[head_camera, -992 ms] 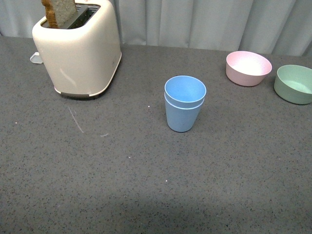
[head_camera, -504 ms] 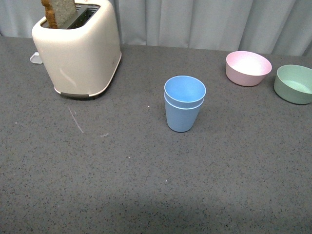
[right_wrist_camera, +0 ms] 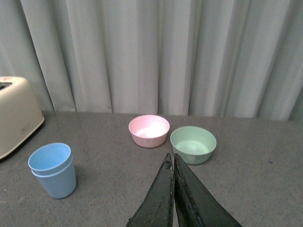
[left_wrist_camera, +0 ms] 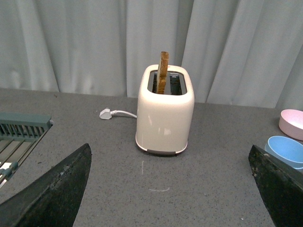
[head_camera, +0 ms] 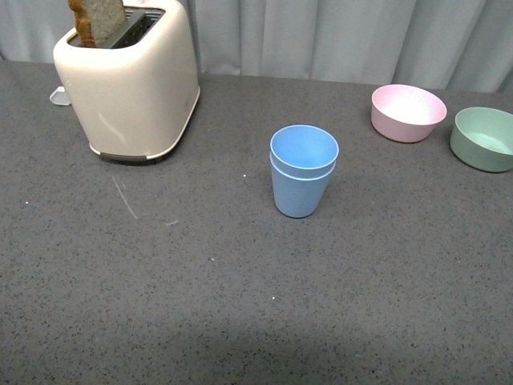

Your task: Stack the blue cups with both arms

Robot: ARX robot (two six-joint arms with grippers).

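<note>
The two blue cups (head_camera: 303, 169) stand nested, one inside the other, upright on the grey table's middle in the front view. The stack also shows in the right wrist view (right_wrist_camera: 53, 169), and its rim at the edge of the left wrist view (left_wrist_camera: 287, 150). Neither arm shows in the front view. My left gripper (left_wrist_camera: 170, 189) is open and empty, its black fingers (left_wrist_camera: 57, 189) wide apart, well back from the cups. My right gripper (right_wrist_camera: 172, 158) is shut and empty, its fingertips pressed together, apart from the cups.
A cream toaster (head_camera: 128, 80) with a slice of bread (head_camera: 98, 20) stands at the back left. A pink bowl (head_camera: 408, 111) and a green bowl (head_camera: 482, 138) sit at the back right. A grey-green rack (left_wrist_camera: 19, 135) shows in the left wrist view. Curtains hang behind the table.
</note>
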